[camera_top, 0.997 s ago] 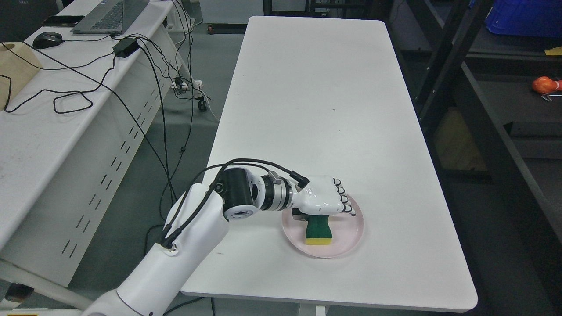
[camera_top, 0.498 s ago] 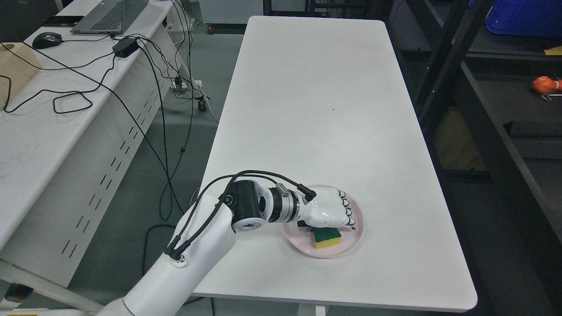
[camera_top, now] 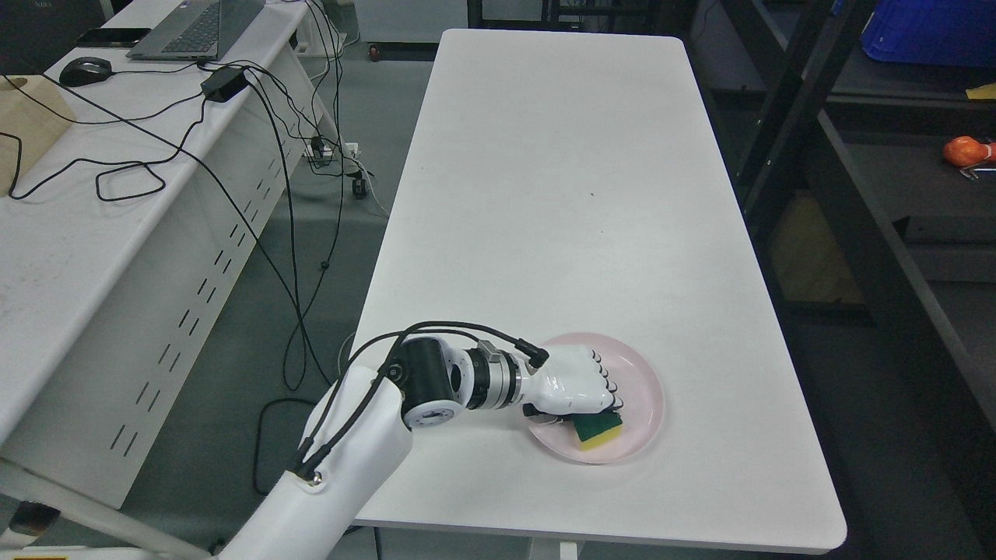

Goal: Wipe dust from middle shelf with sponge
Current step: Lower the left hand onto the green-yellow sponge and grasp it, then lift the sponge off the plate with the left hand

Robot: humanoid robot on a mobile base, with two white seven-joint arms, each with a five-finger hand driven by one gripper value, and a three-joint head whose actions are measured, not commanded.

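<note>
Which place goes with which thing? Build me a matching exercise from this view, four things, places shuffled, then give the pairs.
Things:
1. sponge
2. pink plate
3. laptop
4. orange object

Places:
A. on the dark shelf at the right
B. near end of the white table
C. in the curled fingers of the left hand, over the plate
D. far end of the side desk at the left

Pairs: 1-C, 2-B, 3-D, 4-A
</note>
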